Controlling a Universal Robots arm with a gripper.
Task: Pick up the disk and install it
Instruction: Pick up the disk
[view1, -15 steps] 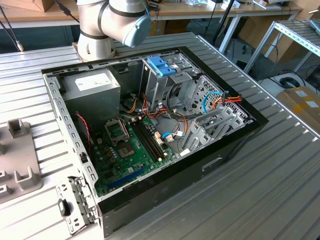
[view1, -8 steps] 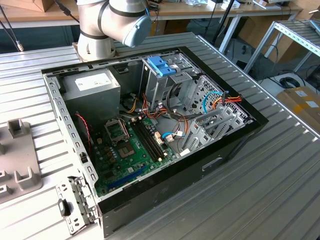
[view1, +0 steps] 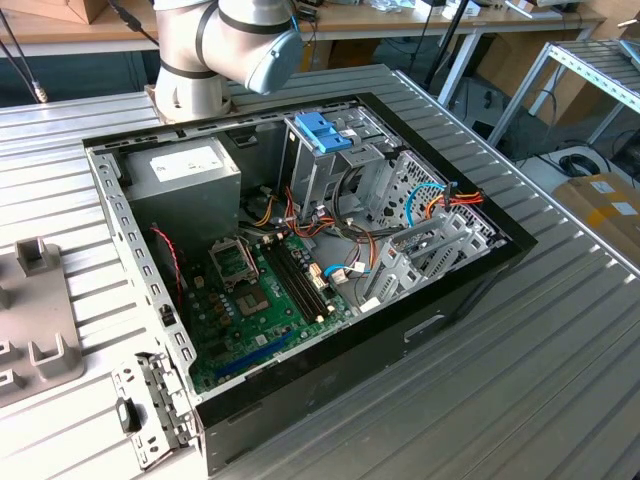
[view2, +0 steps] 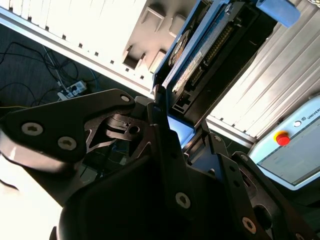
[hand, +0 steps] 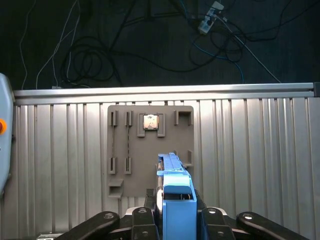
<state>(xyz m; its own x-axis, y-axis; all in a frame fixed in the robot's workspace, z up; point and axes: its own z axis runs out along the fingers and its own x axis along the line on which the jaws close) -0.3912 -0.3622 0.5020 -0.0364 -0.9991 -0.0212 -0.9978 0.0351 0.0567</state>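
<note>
Open-case workstation and held drive, ordered from nearest to farthest.

**Wrist views.** Nearest the cameras, the black tool (hand: 176, 216) (view2: 183, 134) is clamped on the disk (hand: 174, 181) (view2: 199, 61), with one finger (view2: 161, 131) on each flat side. In the first wrist view the disk is seen edge-on, its blue carrier frame facing the camera. In the second wrist view its labelled face and dark underside run away from the fingers to a light-blue end tab.

Beyond the disk lies a grey holder plate (hand: 145, 162) (view2: 150, 30) with several slots. One slot carries a square processor chip (hand: 150, 122). Whether the disk's far end touches the plate cannot be told. The plate rests on the ribbed metal desk (hand: 250, 150).

Past the desk's edge, on the dark floor, lie loose cables (hand: 100, 55) and a power strip (view2: 72, 90). A teach pendant (view2: 295, 155) with a red button stands beside the desk.

**Exterior view.** The computer case (view1: 300, 392) lies open on the desk (view1: 500, 390), with the holder plate (view1: 30, 300) at the exterior view's left, apart from the case. Inside are:

- the green motherboard (view1: 260, 290)
- the grey power supply box (view1: 185, 175)
- a metal drive cage (view1: 330, 185) topped by a blue handle (view1: 322, 133)

Farthest back stands the arm (view1: 220, 50) at its base.
</note>
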